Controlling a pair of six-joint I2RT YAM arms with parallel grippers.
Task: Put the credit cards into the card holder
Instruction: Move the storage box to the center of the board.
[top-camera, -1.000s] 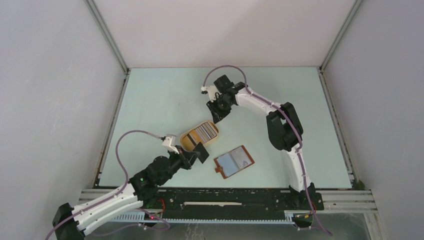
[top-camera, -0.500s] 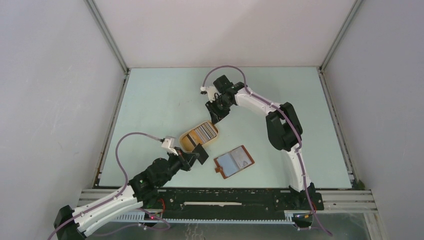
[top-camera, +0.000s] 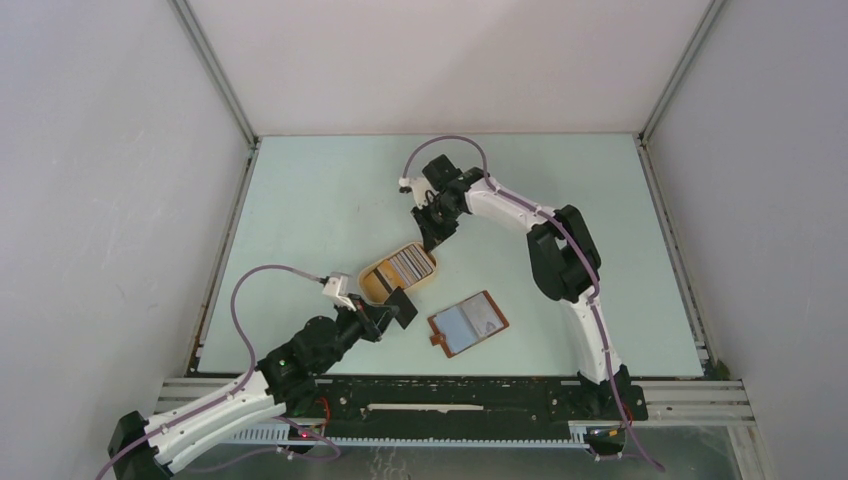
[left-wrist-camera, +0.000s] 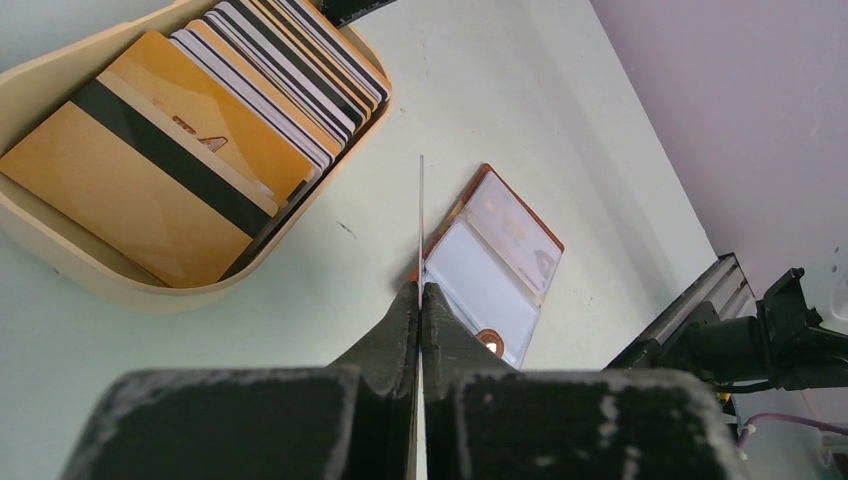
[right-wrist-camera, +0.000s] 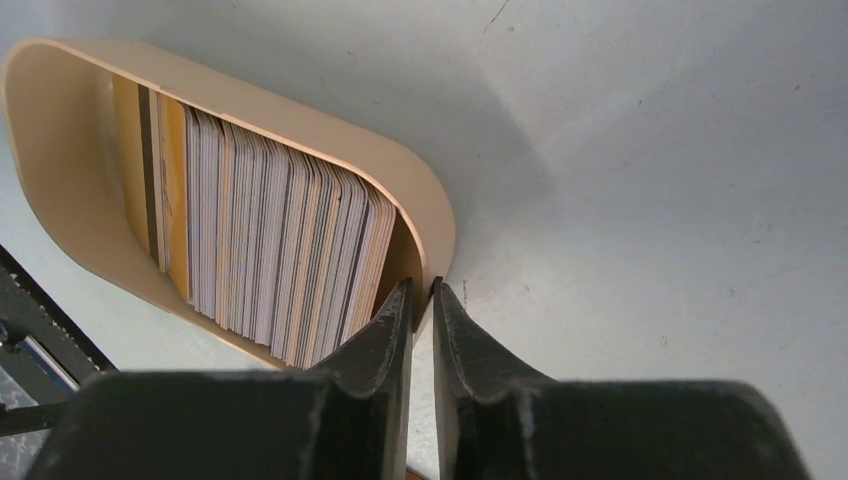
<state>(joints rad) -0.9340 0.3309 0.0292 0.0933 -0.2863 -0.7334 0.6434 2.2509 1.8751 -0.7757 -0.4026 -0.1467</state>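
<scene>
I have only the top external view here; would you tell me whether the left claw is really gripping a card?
Observer: Yes. The left wrist view shows the left claw shut on one thin card, seen edge-on.
Operator: Thank you. And the other arm?
Observer: In the right wrist view the right claw straddles the end wall of the tan tray, one finger inside beside the credit cards, and it looks closed on that wall.
Operator: Is there anything else I cannot make out?
Observer: The end card facing the left arm is orange with a black stripe.
</scene>
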